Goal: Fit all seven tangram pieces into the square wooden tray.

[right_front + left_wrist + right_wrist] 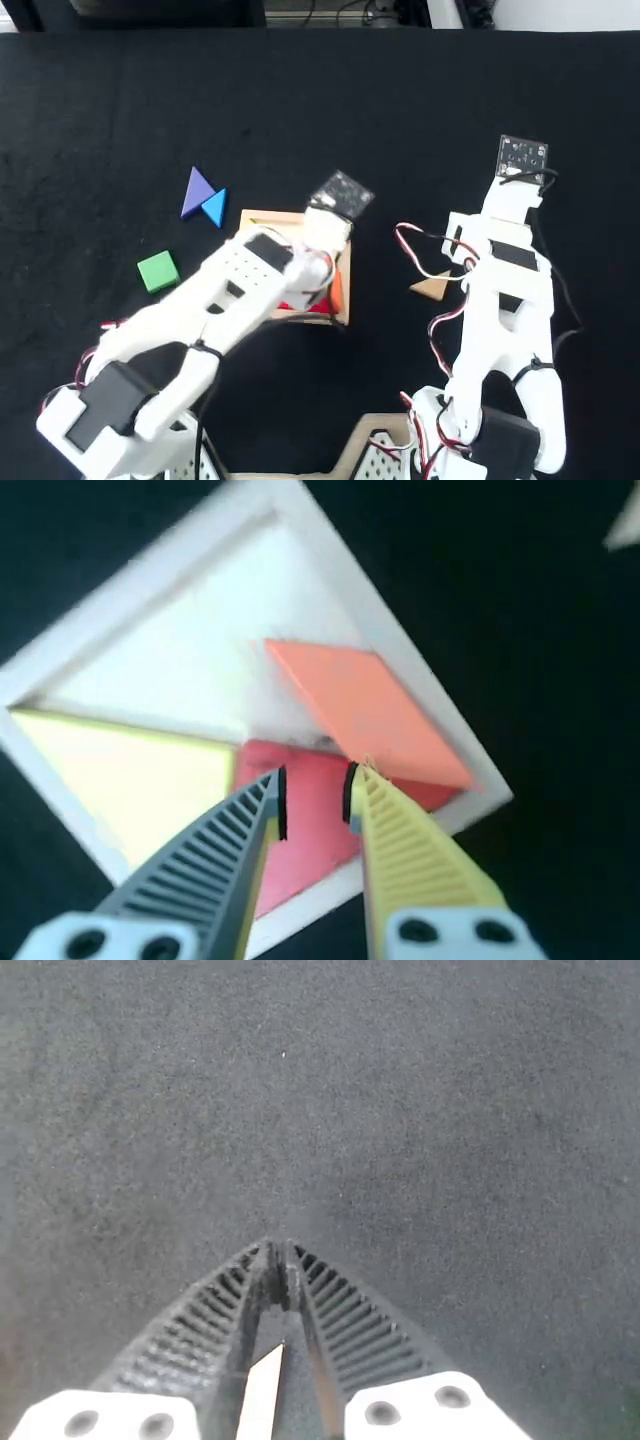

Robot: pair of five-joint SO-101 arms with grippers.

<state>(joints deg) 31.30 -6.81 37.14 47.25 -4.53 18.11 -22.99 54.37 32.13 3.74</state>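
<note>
Table (120, 100): black cloth, carries everything.

Square wooden tray (366, 610): pale, raised rim, at the table's middle under the left arm; roughly half of its floor is bare.

Left tool (314, 800): hangs over the tray, jaws narrowly parted and empty, probably lined up to nudge or check the red piece (310, 860).

Right tool (277, 1265): closed on nothing over bare cloth, apparently parked.

Yellow triangle (130, 780): seated against the rim.

Orange parallelogram (365, 705): along the rim, touching red.

Loose pieces: tan triangle (432, 287) beside the right arm; purple triangle (196, 192) touching the blue triangle (214, 207); green square (158, 271) nearby, all awaiting pickup.
</note>
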